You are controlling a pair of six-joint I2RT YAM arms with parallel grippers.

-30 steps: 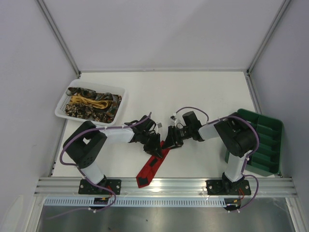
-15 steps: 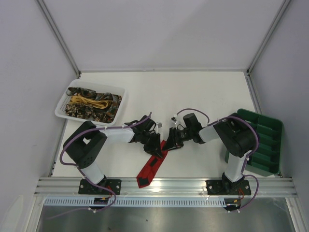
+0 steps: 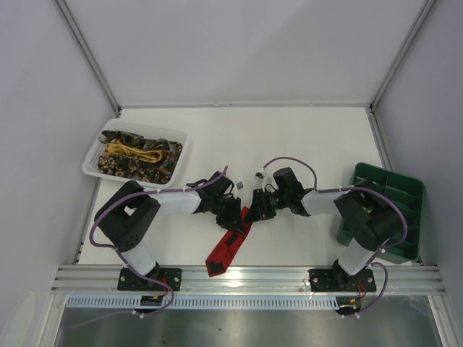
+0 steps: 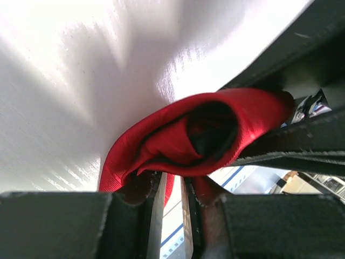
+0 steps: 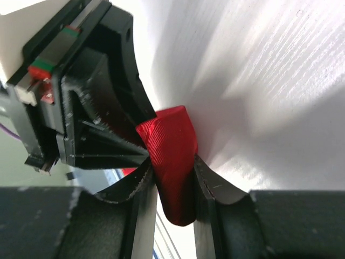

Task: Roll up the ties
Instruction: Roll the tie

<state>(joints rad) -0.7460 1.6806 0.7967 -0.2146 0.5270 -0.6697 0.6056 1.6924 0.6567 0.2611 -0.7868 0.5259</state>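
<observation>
Right hand (image 5: 172,181) is clamping onto the rolled end of the red tie (image 5: 168,144), with fabric sitting between both fingers and touching them. A second ago its jaws were standing wider, so it has just been closing in for the grip. Left hand (image 4: 172,190) is pinching the same roll from the opposite side, a fold of red caught between its fingers, and that grip is looking unchanged. Both hands are meeting nose to nose on the tabletop (image 3: 304,137), toward its near edge. Right arm's elbow is now sitting further out toward the green tray (image 3: 406,217) than before, forearm stretching flatter. Tie's unrolled tail is lying flat, running from the hands toward the near rail, tip shifting slightly. Judging from this, the roll is only part done with a good stretch still loose, and the right hand taking hold is likely setting up the next turn. Other ties (image 3: 137,153) are waiting in the white basket (image 3: 92,165) at far left, well apart. Nothing readable is showing: no brand, label or writing on tie, tray or basket
</observation>
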